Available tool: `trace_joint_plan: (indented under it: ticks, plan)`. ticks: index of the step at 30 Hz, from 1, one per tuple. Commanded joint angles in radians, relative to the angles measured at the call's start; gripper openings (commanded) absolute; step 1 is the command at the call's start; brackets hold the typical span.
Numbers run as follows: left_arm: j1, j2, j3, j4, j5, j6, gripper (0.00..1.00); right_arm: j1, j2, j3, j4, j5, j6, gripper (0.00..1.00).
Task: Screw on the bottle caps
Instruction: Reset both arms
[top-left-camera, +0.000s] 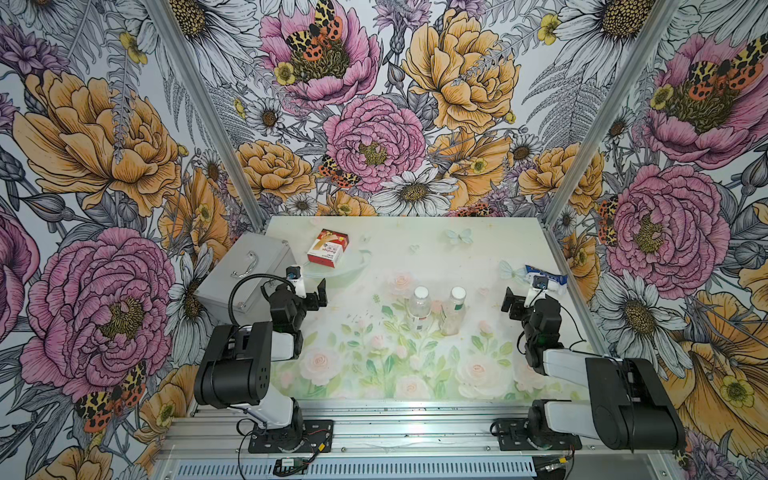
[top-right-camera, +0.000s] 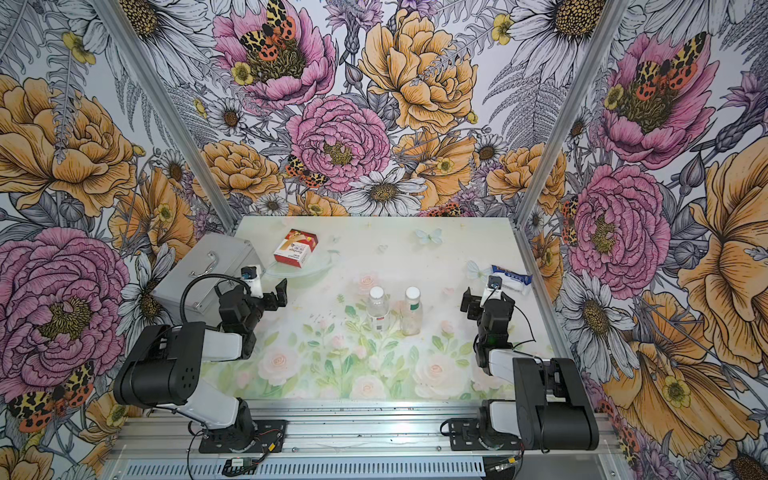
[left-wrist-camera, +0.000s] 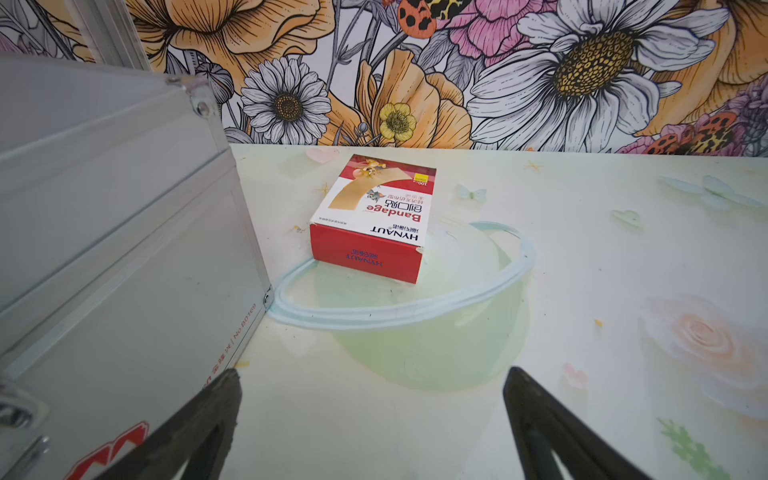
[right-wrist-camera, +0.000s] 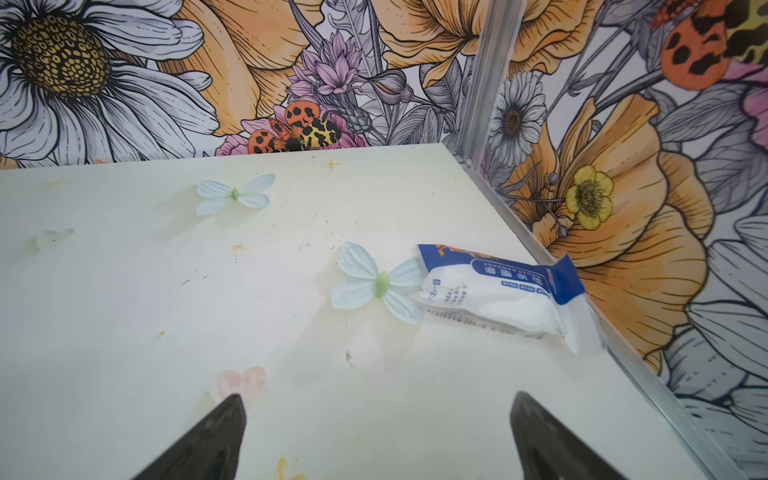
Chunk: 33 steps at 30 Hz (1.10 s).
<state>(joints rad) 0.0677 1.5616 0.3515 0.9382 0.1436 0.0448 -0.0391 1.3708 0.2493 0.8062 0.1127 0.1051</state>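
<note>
Two clear bottles stand upright side by side mid-table in both top views. One bottle (top-left-camera: 418, 311) (top-right-camera: 377, 311) carries a red-and-white label, the other bottle (top-left-camera: 453, 316) (top-right-camera: 411, 316) a white-and-green one. A white cap (top-left-camera: 421, 292) rests on the first neck and a second cap (top-left-camera: 458, 292) on the other; how tight they sit cannot be told. My left gripper (top-left-camera: 314, 294) (left-wrist-camera: 372, 374) hovers open and empty to the left of the bottles. Off to their right, my right gripper (top-left-camera: 519, 300) (right-wrist-camera: 378, 398) is open and empty too. Neither wrist view shows bottles or caps.
A silver metal case (top-left-camera: 245, 270) (left-wrist-camera: 116, 232) stands at the table's left edge beside my left arm. A red-and-white bandage box (top-left-camera: 328, 248) (left-wrist-camera: 374, 216) lies on the table top at the back left. A blue-and-white gauze packet (top-left-camera: 546, 279) (right-wrist-camera: 507, 291) lies at the right edge.
</note>
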Motion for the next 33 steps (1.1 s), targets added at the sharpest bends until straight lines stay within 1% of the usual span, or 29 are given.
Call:
trace_joint_plan:
  ticks: [1,2,3,4,5,7,8,9,12,18,21,33]
  plan:
    - [-0.006,-0.005,0.000,0.061,0.026,-0.015,0.99,-0.003,0.107,0.061,0.156,-0.115,-0.033,1.00]
    - [-0.007,-0.006,-0.001,0.061,0.022,-0.012,0.99,0.001,0.161,0.065,0.200,-0.125,-0.045,1.00]
    - [-0.008,-0.005,-0.001,0.061,0.021,-0.010,0.99,0.006,0.165,0.075,0.214,-0.128,-0.054,1.00]
    - [-0.009,-0.007,-0.001,0.061,0.019,-0.011,0.99,0.010,0.140,0.095,0.116,-0.114,-0.054,1.00]
    - [-0.010,-0.005,-0.002,0.063,0.020,-0.009,0.99,0.017,0.171,0.094,0.164,-0.088,-0.056,1.00]
    - [-0.014,-0.006,-0.003,0.062,0.021,-0.005,0.99,0.035,0.152,0.101,0.117,0.058,-0.017,1.00]
    - [-0.016,-0.006,-0.002,0.061,0.021,-0.003,0.99,0.041,0.168,0.108,0.142,0.106,-0.012,0.99]
    - [-0.015,-0.006,-0.002,0.061,0.021,-0.002,0.99,0.041,0.152,0.116,0.090,0.113,-0.002,1.00]
    - [-0.017,-0.007,-0.003,0.061,0.014,-0.003,0.99,0.041,0.156,0.132,0.062,0.118,-0.002,1.00]
    - [-0.022,-0.008,0.001,0.054,-0.005,-0.006,0.99,0.041,0.159,0.131,0.073,0.117,-0.007,1.00]
    - [-0.023,-0.009,0.014,0.027,-0.006,-0.005,0.99,0.041,0.159,0.132,0.072,0.117,-0.005,1.00]
    - [-0.023,-0.009,0.014,0.028,-0.005,-0.004,0.99,0.043,0.162,0.135,0.069,0.119,-0.007,1.00]
